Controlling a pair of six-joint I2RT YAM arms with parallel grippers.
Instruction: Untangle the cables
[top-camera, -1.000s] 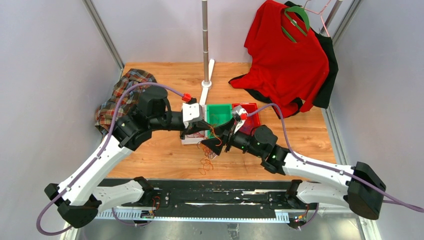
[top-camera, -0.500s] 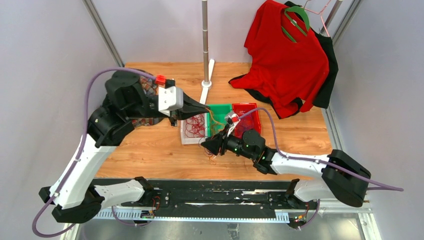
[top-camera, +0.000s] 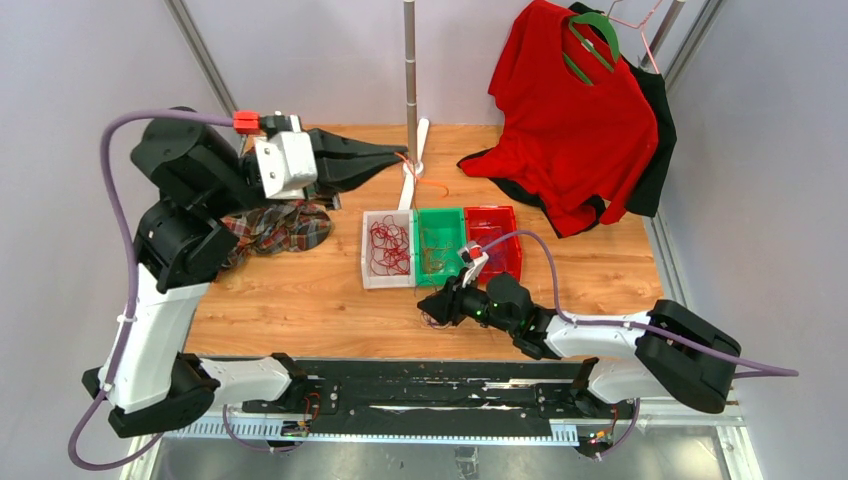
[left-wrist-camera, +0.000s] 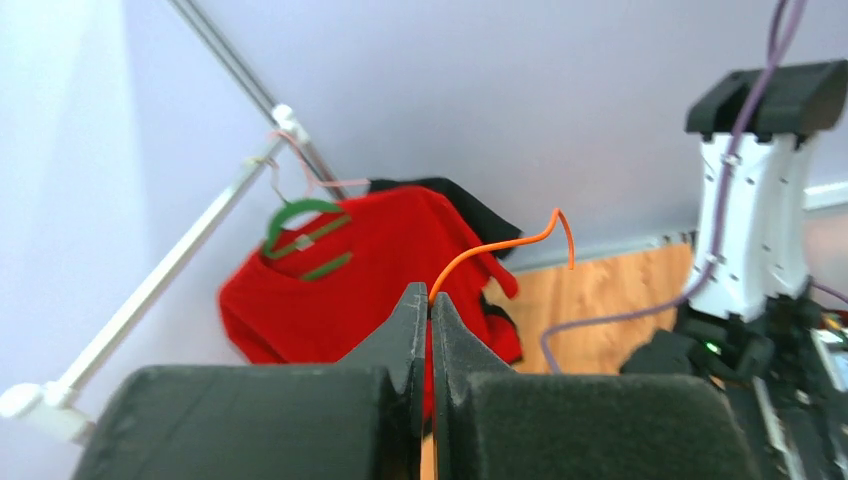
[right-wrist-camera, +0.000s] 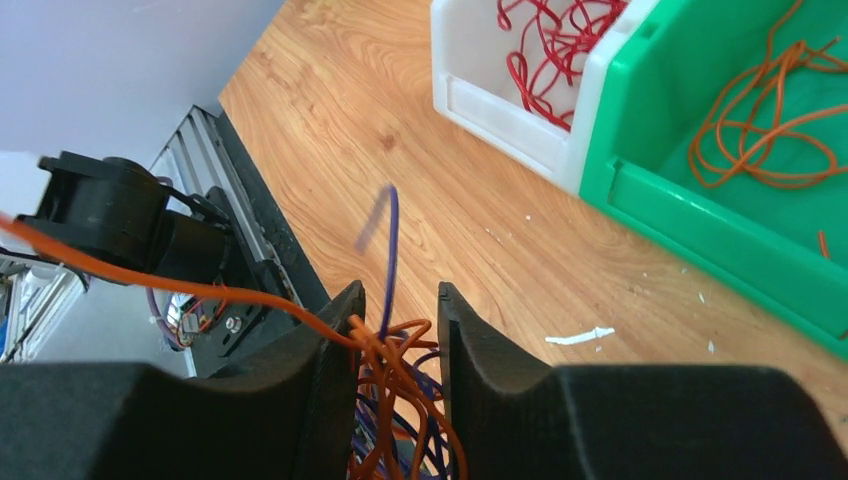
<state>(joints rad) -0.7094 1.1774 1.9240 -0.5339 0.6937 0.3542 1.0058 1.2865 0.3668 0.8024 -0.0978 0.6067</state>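
Observation:
My left gripper (top-camera: 400, 158) is raised high over the back of the table, shut on one thin orange cable (top-camera: 428, 186) whose free end curls past its tips. In the left wrist view the jaws are pressed together (left-wrist-camera: 430, 300) on that cable (left-wrist-camera: 500, 247). My right gripper (top-camera: 432, 308) is low near the table's front edge. Its jaws stand narrowly apart (right-wrist-camera: 400, 310) around a tangle of orange and purple cables (right-wrist-camera: 405, 400). One purple strand (right-wrist-camera: 390, 240) sticks up from the tangle.
A white bin (top-camera: 371, 262) with red cables, a green bin (top-camera: 440, 277) with orange cables and a red bin (top-camera: 514, 250) stand mid-table. A plaid cloth (top-camera: 285, 225) lies left. A pole stand (top-camera: 411, 90) and a hung red shirt (top-camera: 575, 120) are at the back.
My left arm has swung up and back to the left, drawing the orange cable away from the tangle. My right gripper has moved down toward the front edge with the tangle.

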